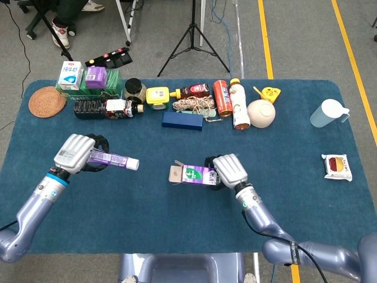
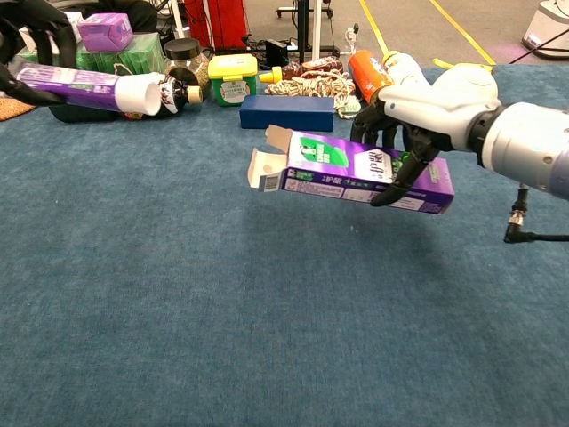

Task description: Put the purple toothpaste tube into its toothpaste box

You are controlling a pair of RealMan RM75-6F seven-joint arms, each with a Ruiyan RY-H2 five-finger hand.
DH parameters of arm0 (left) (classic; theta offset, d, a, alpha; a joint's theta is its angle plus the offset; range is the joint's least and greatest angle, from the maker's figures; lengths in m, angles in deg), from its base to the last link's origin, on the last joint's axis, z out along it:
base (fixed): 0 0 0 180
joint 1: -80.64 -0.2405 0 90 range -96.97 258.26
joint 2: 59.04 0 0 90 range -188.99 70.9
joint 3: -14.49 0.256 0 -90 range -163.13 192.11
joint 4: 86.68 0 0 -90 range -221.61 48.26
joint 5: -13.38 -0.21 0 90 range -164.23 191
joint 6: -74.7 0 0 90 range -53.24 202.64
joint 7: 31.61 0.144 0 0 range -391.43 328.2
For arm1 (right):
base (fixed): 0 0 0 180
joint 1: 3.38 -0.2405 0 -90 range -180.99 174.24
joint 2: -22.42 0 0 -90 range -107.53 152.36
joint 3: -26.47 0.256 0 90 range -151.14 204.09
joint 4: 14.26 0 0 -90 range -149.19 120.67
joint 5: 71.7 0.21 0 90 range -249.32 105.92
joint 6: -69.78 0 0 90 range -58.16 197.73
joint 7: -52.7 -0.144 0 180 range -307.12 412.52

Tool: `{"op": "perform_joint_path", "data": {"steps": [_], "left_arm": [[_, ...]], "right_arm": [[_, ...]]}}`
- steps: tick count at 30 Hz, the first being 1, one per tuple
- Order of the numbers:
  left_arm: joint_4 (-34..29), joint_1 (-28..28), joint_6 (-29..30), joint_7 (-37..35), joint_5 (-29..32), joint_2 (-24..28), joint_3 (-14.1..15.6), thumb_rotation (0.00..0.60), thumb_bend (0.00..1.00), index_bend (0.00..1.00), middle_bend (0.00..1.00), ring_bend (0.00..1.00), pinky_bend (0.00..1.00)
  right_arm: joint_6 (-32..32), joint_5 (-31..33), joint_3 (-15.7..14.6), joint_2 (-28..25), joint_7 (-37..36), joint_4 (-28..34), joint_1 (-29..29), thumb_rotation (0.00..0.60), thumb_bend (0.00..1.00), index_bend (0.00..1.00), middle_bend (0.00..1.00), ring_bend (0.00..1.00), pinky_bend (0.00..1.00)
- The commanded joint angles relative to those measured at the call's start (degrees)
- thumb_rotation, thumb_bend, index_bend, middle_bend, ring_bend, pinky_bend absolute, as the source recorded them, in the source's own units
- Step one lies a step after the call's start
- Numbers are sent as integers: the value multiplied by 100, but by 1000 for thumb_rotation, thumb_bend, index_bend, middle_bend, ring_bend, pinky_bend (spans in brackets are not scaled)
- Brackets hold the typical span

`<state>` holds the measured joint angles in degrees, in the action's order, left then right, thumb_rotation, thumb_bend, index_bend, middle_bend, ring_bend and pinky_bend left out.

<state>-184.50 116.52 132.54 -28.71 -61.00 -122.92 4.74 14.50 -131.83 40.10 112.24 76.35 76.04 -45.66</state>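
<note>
My right hand grips the purple cardboard toothpaste box across its closed end, fingers curled over the top and down the front face, so the whole open end stays free. I hold the box clear above the blue felt-covered table, roughly level, with its open mouth and loose flaps turned toward my other arm; that way the tube has a straight path in.

My left hand is wrapped around the rear of the purple toothpaste tube, leaving the white cap sticking out ahead as the leading end. The cap points toward the box mouth, but the two are well apart, with bare table between them.

I judge the task at the approach stage: both things lifted and aimed, nothing inserted. Next I need to close the gap and line the cap up with the opening. The flaps hang loosely around the mouth and could catch the cap if I come in off-axis.
</note>
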Motion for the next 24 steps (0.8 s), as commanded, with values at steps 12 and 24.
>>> {"op": "perform_joint_path", "data": {"steps": [12, 24], "left_arm": [[-300, 501, -184, 1148, 1062, -668, -224, 600, 260, 636, 477, 443, 697], [-285, 769, -73, 1773, 1483, -1010, -259, 600, 260, 636, 477, 443, 697]], "right_arm": [[-318, 779, 357, 156, 562, 384, -381, 600, 143, 484, 533, 481, 575], [-476, 883, 302, 169, 754, 528, -549, 600, 144, 488, 534, 481, 574]]}}
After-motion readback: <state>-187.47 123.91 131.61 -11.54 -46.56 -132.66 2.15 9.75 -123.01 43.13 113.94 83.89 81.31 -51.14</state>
